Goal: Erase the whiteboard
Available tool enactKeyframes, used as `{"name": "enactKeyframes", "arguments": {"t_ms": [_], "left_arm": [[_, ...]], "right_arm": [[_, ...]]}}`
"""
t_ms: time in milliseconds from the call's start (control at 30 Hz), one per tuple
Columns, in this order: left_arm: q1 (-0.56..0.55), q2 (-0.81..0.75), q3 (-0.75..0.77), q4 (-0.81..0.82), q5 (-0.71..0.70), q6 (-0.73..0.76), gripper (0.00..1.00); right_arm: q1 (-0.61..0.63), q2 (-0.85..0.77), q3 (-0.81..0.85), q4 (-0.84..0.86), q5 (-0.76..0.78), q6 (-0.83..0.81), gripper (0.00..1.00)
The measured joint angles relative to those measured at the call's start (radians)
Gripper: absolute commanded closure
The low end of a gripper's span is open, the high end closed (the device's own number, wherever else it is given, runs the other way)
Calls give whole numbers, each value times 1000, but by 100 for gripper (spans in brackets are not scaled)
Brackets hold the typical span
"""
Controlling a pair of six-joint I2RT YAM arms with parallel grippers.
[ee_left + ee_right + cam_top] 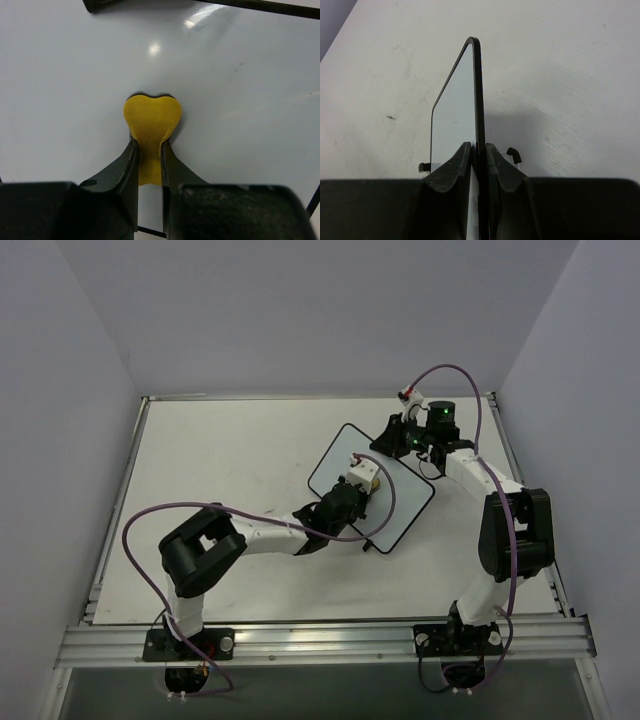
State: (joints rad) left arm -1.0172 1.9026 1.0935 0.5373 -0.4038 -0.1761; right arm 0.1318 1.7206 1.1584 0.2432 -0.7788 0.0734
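The whiteboard (385, 490) is a small white board with a thin black frame, held askew above the table's middle right. My right gripper (408, 445) is shut on its far edge; in the right wrist view the board's frame (479, 90) stands edge-on between the jaws at my right gripper (479, 150). My left gripper (358, 483) is shut on a yellow eraser pad (151, 117) and presses it against the board's white face (240, 100). No writing shows on the board.
The white table (220, 460) lies inside a metal rail frame (320, 640), with grey walls on three sides. Small black clips (514, 152) stick out at the board's edge. Purple cables (440, 370) loop from both arms.
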Motion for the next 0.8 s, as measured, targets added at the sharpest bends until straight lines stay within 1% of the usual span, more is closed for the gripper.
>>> {"name": "enactKeyframes", "arguments": {"t_ms": [167,267,400,500,600,800], "left_arm": [[37,-9,-7,-7,31,-23,98],[107,-14,-20,-10,48,-38,98],[227,-14,-43,-18,58,-50,98],[289,-14,-60,-35,60,-49,98],[300,-14,-63,-42,65,-48,98],[263,-14,-69,-34,71,-44,98]], "right_arm": [[0,-1,-1,3,-3,0,100],[0,-1,-1,3,-3,0,100],[1,-1,-2,4,-3,1,100],[1,-1,-3,4,-4,2,100],[1,-1,-3,5,-4,3,100],[1,-1,-3,5,-3,3,100]]}}
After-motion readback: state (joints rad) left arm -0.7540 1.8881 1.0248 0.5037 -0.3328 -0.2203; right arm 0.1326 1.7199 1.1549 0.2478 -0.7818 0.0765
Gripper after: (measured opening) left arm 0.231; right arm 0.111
